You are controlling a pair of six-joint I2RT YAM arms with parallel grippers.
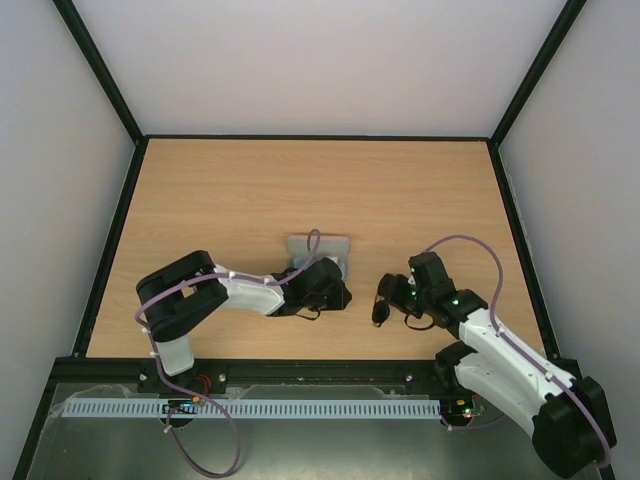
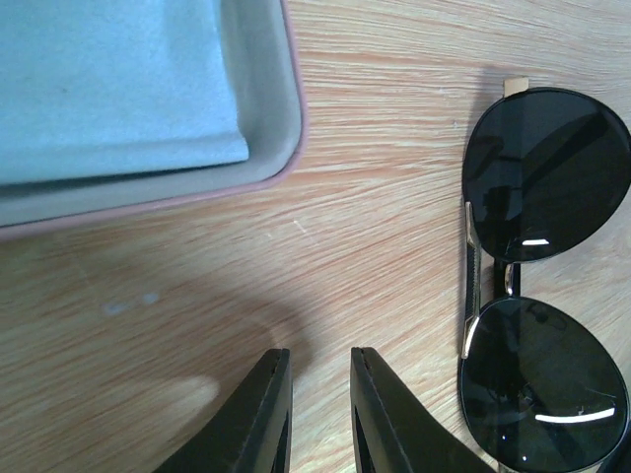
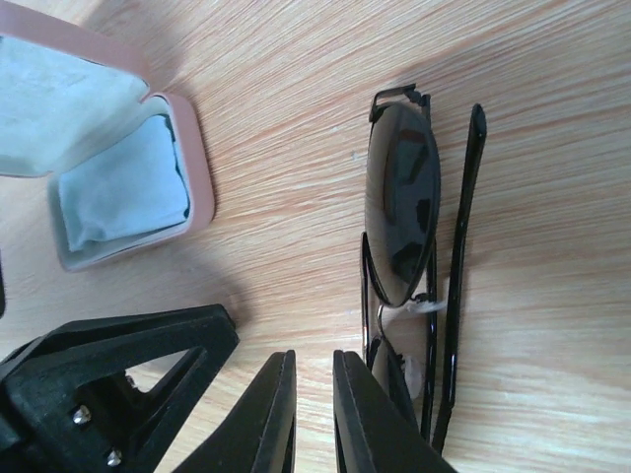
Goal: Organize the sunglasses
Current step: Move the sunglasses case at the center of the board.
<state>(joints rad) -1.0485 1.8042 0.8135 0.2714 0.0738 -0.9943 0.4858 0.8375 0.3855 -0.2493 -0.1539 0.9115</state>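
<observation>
The sunglasses (image 2: 547,177) have two round dark lenses and a thin frame, and lie folded on the wooden table right of centre. In the right wrist view the sunglasses (image 3: 402,207) stand just right of my right gripper (image 3: 314,355), whose right finger sits beside the near lens. A narrow gap shows between its jaws, with bare wood in it. My left gripper (image 2: 320,353) hovers left of the glasses, slightly open and empty. Seen from above, my left gripper (image 1: 338,296) and my right gripper (image 1: 384,310) face each other.
An open pink case (image 1: 318,245) sits behind my left gripper. The case holds a light blue cloth (image 2: 108,89). In the right wrist view the case (image 3: 192,168) is at upper left and the left arm's black finger (image 3: 108,374) at lower left.
</observation>
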